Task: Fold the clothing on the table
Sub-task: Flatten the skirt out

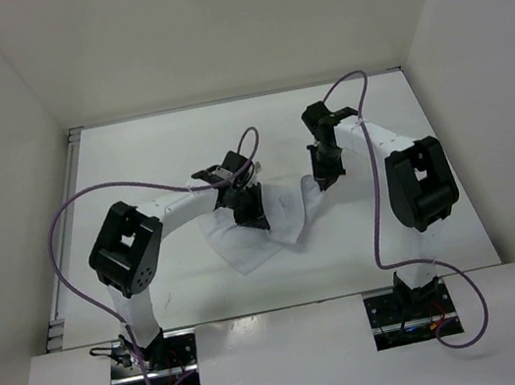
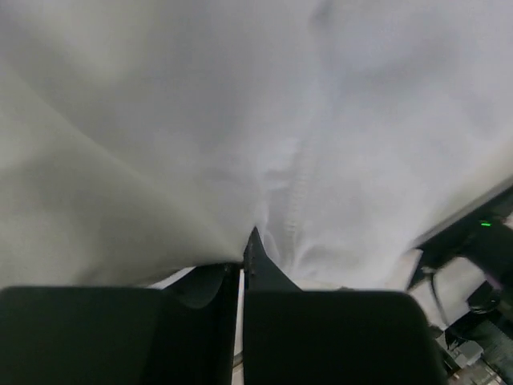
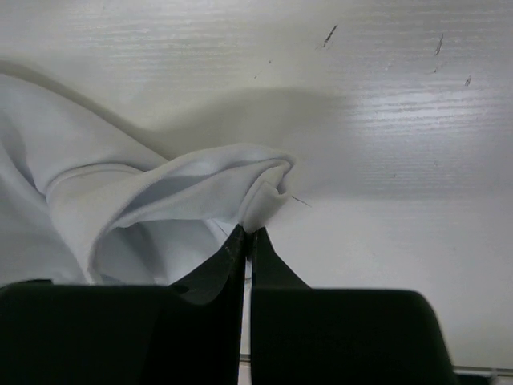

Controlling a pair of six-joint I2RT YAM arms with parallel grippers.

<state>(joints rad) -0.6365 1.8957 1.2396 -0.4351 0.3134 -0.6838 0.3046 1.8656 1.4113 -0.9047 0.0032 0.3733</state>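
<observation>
Clothing [image 1: 264,239]: one piece of thin, plain white fabric, soft and creased, bunched into an irregular shape with a pointed flap toward 7 o'clock. A line of fine stitching shows in the left wrist view.
Location: centre of the table [image 1: 162,159], a matte white top with faint grain and a few dark specks.
Left gripper [image 1: 250,216]: black fingers pressed together, pinching the cloth near its middle, with wrinkles converging at the tips.
Right gripper [image 1: 327,176]: pressed together on a rolled hem fold at the garment's 2 o'clock corner.
Purple cables [image 1: 376,231]: looped above both arms.
</observation>
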